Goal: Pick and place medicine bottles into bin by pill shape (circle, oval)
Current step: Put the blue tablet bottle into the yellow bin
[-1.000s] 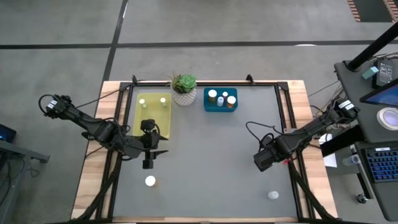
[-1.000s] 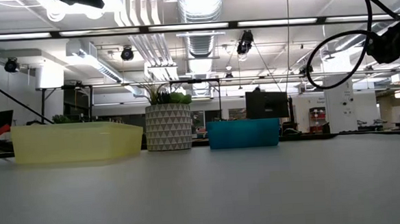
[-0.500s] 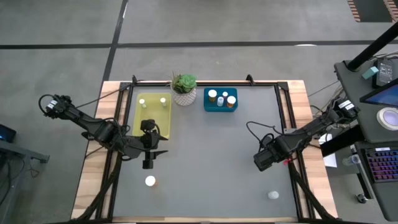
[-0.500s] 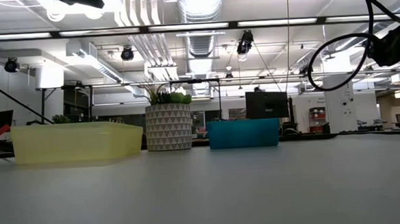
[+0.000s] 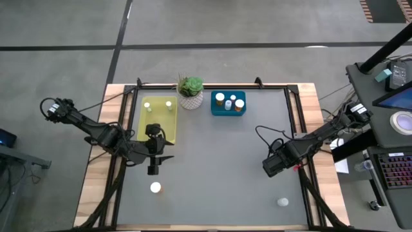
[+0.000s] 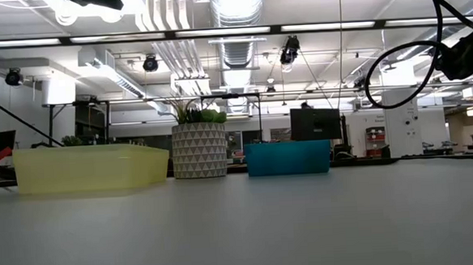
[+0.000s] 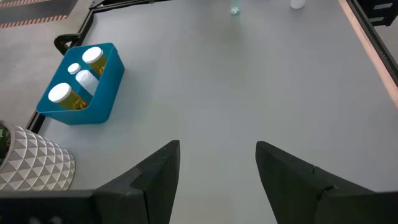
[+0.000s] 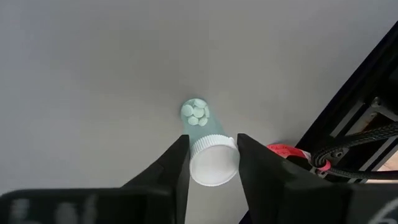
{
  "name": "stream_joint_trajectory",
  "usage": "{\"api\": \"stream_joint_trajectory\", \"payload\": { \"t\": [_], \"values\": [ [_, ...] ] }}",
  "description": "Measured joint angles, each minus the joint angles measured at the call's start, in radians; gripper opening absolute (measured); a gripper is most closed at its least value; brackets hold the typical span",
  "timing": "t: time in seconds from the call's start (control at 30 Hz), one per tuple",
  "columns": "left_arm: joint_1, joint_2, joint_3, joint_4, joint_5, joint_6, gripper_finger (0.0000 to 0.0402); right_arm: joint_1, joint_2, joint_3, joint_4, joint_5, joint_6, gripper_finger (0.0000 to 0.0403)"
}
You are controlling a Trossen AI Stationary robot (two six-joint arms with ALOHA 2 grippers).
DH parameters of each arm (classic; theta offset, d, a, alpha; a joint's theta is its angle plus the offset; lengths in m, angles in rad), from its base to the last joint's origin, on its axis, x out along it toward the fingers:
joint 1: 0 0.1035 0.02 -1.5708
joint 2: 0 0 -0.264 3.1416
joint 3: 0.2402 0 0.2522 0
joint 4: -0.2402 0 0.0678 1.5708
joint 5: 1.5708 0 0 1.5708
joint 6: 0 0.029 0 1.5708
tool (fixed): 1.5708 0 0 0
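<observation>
Two bins sit at the far side of the table [image 5: 219, 193] in the high view: a yellow bin [image 5: 159, 125] w/ two bottles in it, and a blue bin [image 5: 228, 111] w/ four, so the sort looks part done, each bin for one pill shape I think. A plant [image 5: 190, 92] stands between the bins. One bottle [image 5: 155, 187] lies near the front, just ahead of the left gripper [image 5: 153, 169], and another bottle [image 5: 282, 202] sits near the front right corner. The right gripper [image 5: 271, 166] hangs over the right side of the table. Low view: yellow bin [image 6: 88, 169], plant [image 6: 199, 149] and blue bin [image 6: 288, 157] stand in a row at the back; no bottle shows here, and only a bit of arm and cable shows at the top right. Left wrist view: the left gripper [image 7: 217, 180] has its fingers [image 7: 158, 177] spread w/ nothing between them, and it looks toward the blue bin [image 7: 93, 102], so I think it waits. Right wrist view: the right gripper [image 8: 212, 163] has a clear bottle [image 8: 207, 146] between its fingers [image 8: 175, 171], white cap toward the camera, round pale green pills at the far end. The fingers are right at the cap's sides, but I can't tell if they pinch it yet or are only closing in. Prob. it is gripped by the cap end b/c that is the widest, firmest part. Round pills mean the circle bin, I guess.
</observation>
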Motion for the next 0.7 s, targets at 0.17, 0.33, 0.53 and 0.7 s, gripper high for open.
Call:
{"api": "stream_joint_trajectory", "payload": {
  "t": [0.17,0.33,0.53,0.7],
  "values": [
    [0.0,0.0,0.0,0.0,0.0,0.003,0.0196,0.0,0.0,0.004,0.01,0.001,0.0,0.0106],
    [0.001,0.0,0.0,0.0,0.0,0.008,0.0196,-0.026,0.0,0.053,0.031,0.066,-0.021,0.0117],
    [0.001,0.0,-0.001,0.0,-0.028,0.011,0.0196,-0.114,0.01,0.153,0.147,0.217,-0.189,0.0108],
    [0.001,0.0,-0.035,0.035,-0.03,0.011,0.0196,-0.209,0.069,0.255,0.268,0.309,-0.45,0.0109]
  ]
}}
